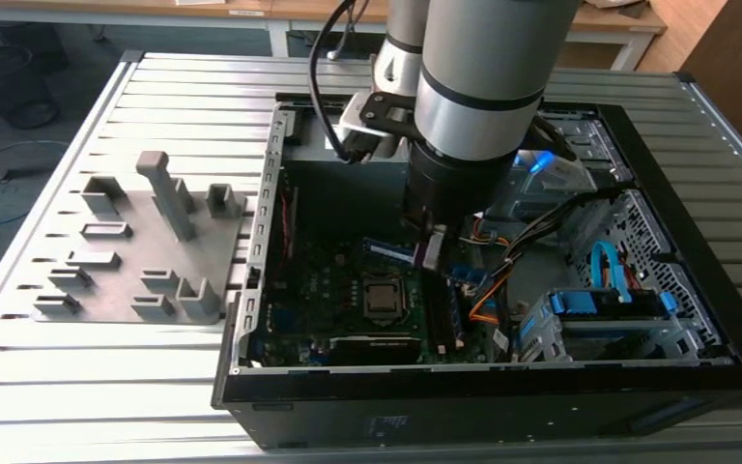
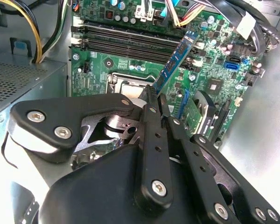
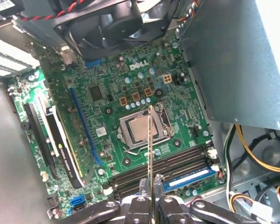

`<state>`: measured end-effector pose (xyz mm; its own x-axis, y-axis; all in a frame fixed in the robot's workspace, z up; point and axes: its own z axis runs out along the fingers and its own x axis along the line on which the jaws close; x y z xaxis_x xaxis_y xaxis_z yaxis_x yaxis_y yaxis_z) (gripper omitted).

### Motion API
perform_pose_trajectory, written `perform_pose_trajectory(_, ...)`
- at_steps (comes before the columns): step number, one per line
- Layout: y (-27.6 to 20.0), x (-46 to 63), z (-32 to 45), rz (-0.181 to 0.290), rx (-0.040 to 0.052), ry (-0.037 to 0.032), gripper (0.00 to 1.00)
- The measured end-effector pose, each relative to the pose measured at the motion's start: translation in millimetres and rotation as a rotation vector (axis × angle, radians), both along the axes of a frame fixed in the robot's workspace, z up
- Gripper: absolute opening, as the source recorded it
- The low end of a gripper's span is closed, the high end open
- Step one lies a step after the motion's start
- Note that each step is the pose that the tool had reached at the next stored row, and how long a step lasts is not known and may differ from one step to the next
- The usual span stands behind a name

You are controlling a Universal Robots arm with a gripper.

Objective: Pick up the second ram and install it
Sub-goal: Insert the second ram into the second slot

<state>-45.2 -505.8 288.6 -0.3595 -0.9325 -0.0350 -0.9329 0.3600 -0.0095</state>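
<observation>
The second ram (image 2: 177,58) is a thin blue-green stick held in my gripper (image 2: 155,93), which is shut on the middle of it. It hangs tilted above the motherboard (image 2: 214,60), apart from the memory slots (image 2: 126,39). In the first wrist view the ram (image 3: 150,140) appears edge-on as a thin line over the CPU socket (image 3: 140,128), rising from my gripper (image 3: 151,184). One slot beside it holds another memory stick with a white label (image 3: 189,176). In the exterior view my gripper (image 1: 429,253) is down inside the open computer case (image 1: 268,242), with the ram (image 1: 385,249) sticking out toward the view's left.
A grey plate of holder blocks (image 1: 139,251) lies on the slatted table at the exterior view's left. Inside the case are a black fan (image 3: 102,23), an upright expansion card (image 3: 56,140), bundled cables (image 1: 513,242) and a blue drive cage (image 1: 610,304).
</observation>
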Motion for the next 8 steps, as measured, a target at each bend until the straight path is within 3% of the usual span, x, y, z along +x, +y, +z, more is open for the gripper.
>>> perform_pose_trajectory(8,0.0,0.0,-0.1,-0.052,-0.0001,0.0,0.14)
